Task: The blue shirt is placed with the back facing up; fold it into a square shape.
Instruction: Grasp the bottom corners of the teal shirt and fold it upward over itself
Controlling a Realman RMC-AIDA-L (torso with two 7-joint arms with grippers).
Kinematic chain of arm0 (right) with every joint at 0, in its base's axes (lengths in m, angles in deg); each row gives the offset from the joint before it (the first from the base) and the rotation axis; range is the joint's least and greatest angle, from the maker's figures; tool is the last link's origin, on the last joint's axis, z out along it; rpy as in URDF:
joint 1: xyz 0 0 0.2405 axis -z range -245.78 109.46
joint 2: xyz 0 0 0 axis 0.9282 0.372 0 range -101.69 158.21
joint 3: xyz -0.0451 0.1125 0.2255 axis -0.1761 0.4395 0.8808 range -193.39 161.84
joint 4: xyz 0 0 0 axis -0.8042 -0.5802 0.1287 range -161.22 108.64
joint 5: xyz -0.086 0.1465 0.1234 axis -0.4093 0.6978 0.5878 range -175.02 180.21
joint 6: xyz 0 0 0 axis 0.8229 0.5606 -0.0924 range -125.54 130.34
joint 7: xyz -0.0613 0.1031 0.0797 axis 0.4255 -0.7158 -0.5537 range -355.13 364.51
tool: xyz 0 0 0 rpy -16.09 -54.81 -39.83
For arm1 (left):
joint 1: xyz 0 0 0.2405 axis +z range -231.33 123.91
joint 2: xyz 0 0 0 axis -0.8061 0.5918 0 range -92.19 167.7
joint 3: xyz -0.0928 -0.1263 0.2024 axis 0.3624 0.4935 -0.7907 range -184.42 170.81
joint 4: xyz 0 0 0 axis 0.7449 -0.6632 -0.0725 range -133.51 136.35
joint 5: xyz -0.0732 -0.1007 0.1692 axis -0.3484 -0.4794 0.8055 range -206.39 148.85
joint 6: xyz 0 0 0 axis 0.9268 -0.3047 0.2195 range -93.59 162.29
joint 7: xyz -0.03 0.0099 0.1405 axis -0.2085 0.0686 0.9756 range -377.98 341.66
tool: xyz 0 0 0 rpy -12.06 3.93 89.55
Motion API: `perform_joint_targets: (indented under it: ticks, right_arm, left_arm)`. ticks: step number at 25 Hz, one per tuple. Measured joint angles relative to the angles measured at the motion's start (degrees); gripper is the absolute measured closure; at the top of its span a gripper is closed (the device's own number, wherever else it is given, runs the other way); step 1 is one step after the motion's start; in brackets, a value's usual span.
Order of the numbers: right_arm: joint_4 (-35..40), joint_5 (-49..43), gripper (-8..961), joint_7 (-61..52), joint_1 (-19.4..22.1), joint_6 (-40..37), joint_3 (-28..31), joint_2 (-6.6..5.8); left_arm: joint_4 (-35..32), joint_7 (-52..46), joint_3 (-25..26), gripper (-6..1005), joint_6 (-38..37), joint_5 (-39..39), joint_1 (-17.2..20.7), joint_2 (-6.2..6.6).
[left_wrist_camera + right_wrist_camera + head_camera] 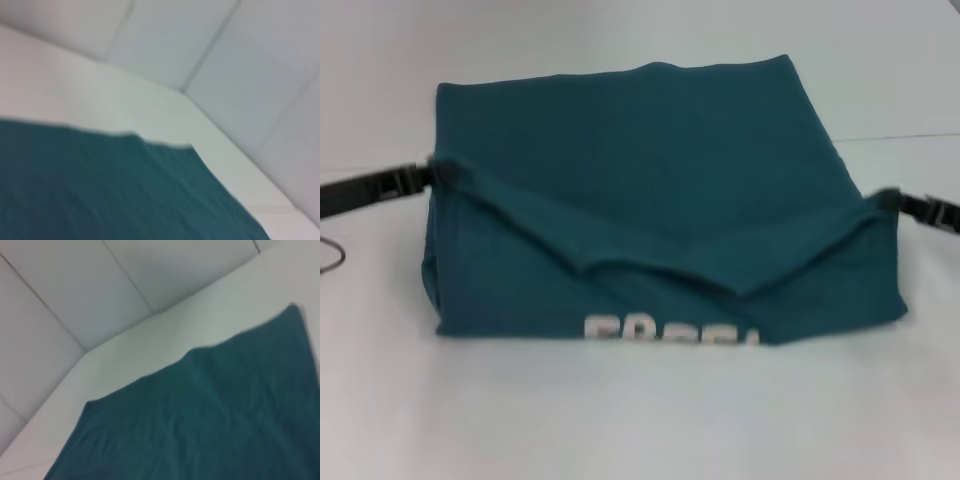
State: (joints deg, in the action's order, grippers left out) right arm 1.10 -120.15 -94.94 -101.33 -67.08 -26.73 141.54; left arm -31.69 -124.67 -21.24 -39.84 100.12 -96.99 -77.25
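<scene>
Head view: I see the blue shirt (660, 200) on the white tabletop (640, 420), left hand (432, 174) and right hand (886, 200) each pinching a corner of the raised fold. Partial white lettering (670, 331), unreadable. Wrist views show only fabric, tabletop and pale wall panels.

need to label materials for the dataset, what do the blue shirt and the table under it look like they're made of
The blue shirt: soft woven or knit fabric, matte; it sags in a limp fold between the left hand and the right hand and creases gently. Its white lettering looks printed on. The table: smooth, hard, pale surface with a dull sheen, probably laminate or painted board; the exact material cannot be told.
</scene>
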Motion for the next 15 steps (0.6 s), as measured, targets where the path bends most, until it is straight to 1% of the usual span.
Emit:
perform_joint_targets:
  ticks: [4, 6, 11, 15]
  right_arm:
    - [-0.2, 2.9, 890, 2.9, -3.1, 6.7, -0.1, 0.84]
    - [-0.6, 3.8, 890, 4.4, -4.7, 9.4, -0.2, 1.15]
    - [-1.8, 4.8, 889, 7.0, -8.4, 16.2, -0.8, 1.65]
    - [-2.9, 6.4, 889, 9.2, -10.5, 20.9, -2.0, 1.82]
  left_arm:
    - [2.5, 2.9, -0.1, 971, 5.6, -5.7, -0.8, 0.03]
    - [3.4, 4.1, -0.1, 970, 7.5, -7.3, -1.2, 0.09]
    - [5.4, 7.5, -0.2, 970, 13.2, -9.7, -2.9, -0.07]
    - [8.1, 12.3, -0.2, 970, 18.7, -12.6, -4.8, -0.08]
